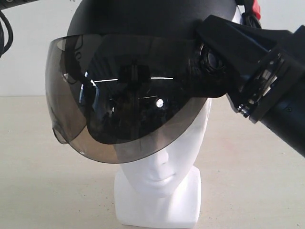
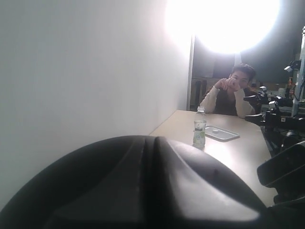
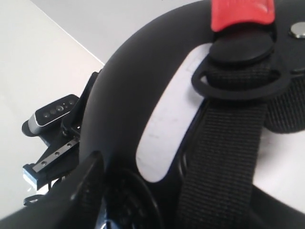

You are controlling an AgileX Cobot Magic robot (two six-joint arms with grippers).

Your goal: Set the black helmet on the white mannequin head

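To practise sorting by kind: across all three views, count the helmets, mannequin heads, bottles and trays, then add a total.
black helmet: 1
white mannequin head: 1
bottle: 1
tray: 1
Total: 4

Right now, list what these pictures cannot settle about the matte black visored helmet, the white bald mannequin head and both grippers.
- white bald mannequin head: eyes and crown hidden in the exterior view by the matte black helmet and its smoky visor.
- right gripper: only one finger shows; the shell hides whether it clamps.
- left gripper: fingertips behind the shell in the right wrist view.
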